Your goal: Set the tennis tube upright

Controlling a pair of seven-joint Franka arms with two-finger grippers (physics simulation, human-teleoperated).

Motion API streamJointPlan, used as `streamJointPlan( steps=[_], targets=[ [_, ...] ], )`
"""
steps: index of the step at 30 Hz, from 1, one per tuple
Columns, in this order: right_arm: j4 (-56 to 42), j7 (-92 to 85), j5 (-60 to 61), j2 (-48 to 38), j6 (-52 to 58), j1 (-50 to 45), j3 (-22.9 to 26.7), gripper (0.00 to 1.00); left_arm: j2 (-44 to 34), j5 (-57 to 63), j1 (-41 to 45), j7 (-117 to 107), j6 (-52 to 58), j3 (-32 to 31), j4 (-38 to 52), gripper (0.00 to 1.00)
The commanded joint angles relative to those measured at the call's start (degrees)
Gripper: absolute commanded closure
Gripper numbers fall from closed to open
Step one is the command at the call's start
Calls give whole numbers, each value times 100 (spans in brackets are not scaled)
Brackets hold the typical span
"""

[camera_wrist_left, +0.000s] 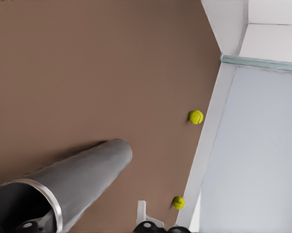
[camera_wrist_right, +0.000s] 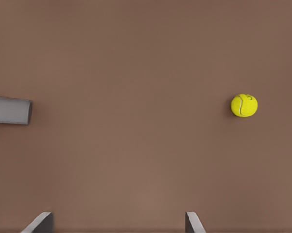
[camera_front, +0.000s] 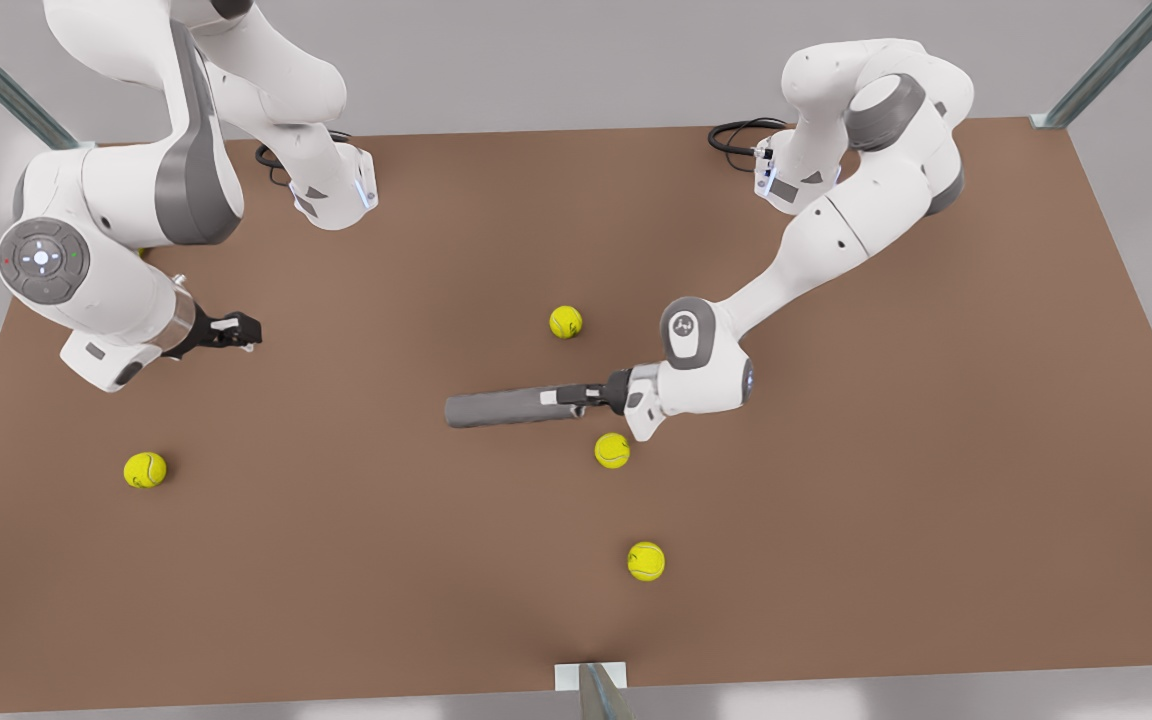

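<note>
I'm clamping the left end effector (camera_front: 576, 398) on the tennis tube's (camera_front: 506, 407) rim end, lying mid-surface (camera_front: 836, 500); stiff, slick metal, probably light. The right end effector (camera_front: 246, 330) is waiting, fingers apart.

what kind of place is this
Likely a simulated robot test bench: a bare brown table carrying two white arms, metal frame posts at its corners, and only a tube and scattered tennis balls.
</note>
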State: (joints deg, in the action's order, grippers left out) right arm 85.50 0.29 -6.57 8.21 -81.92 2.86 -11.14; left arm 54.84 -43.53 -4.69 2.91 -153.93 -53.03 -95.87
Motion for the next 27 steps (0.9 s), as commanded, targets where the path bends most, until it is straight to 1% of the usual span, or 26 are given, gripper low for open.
streamJointPlan(
  steps=[1, 7, 8, 9, 12, 16, 19, 23, 27],
  targets=[
    [-16, -20, 15, 22, -8, -13, -3, 0, -9, 3, -6, -71, 12, -14, -1, 31],
    [-25, -20, 24, 58, -17, -13, 6, 0, 35, -15, 223, -71, -32, 30, 78, 32],
    [-25, -38, 42, 66, -17, -13, 76, 0, 35, -15, 214, -71, -32, 30, 78, 43],
    [-25, -117, 112, 84, -8, -13, 146, 0, 35, -15, 214, -71, -32, 30, 78, 49],
    [-69, -161, 130, 110, -8, -13, 199, 0, 35, -6, 197, -71, -32, 30, 78, 59],
    [-104, -143, 130, 145, -17, -22, 199, 0, 35, 20, 188, -71, -32, 39, 78, 79],
    [-104, -152, 130, 145, -26, -22, 199, 0, 0, 38, 65, -71, -5, 39, 43, 79],
    [-113, -152, 130, 137, -35, -22, 199, 0, -78, 55, -155, -229, 100, -128, -10, 79],
    [-130, -161, 130, 137, -35, -22, 199, 0, -1160, 99, -216, -845, 575, -32, -432, 79]
  ],
)
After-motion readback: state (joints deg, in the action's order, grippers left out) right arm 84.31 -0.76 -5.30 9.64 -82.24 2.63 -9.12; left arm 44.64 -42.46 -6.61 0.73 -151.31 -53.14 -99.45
